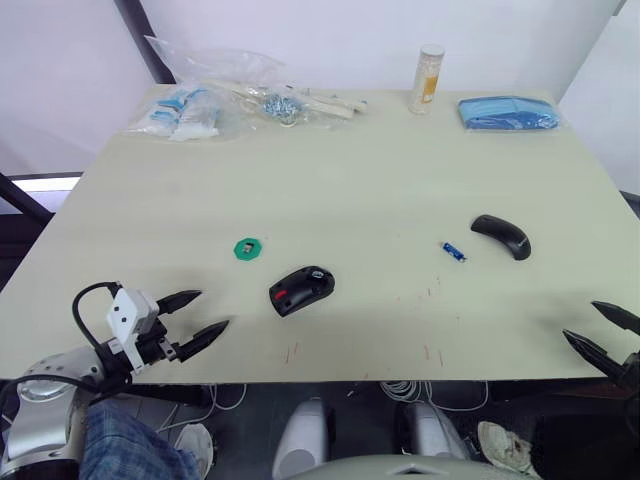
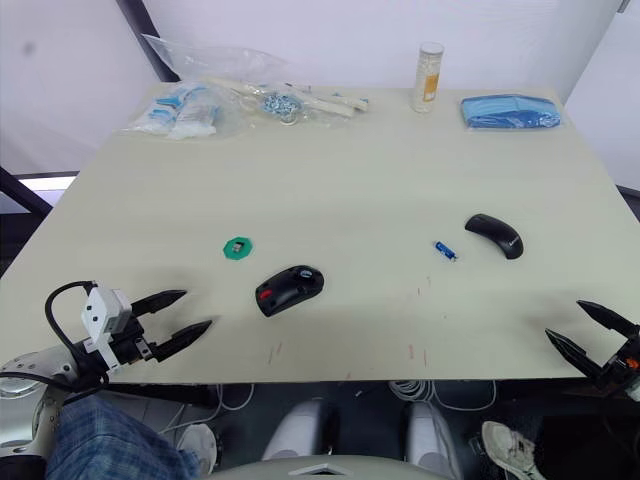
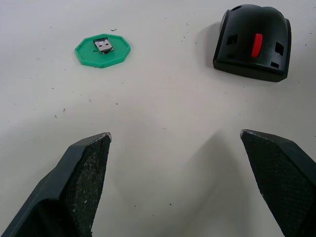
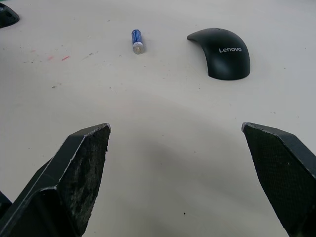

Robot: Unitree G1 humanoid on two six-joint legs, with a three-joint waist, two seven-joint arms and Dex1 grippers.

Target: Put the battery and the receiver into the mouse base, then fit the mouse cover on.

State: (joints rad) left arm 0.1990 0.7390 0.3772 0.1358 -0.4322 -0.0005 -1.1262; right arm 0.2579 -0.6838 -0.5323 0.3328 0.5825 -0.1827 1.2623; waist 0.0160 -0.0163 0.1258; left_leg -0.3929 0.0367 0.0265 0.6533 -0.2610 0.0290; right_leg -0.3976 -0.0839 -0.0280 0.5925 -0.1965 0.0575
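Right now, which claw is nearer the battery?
Right. The right claw sits at the table's near edge, well to the right of the battery. The left claw is at the near edge too, left of the mouse base.

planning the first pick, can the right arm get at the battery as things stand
Probably yes. The right gripper hangs open at the table's near edge, and the battery lies loose ahead of it with bare tabletop between. The mouse cover sits beside the battery, apart from it.

The mouse base (image 1: 301,290) lies between the green disc (image 1: 248,249) and the battery (image 1: 455,251).
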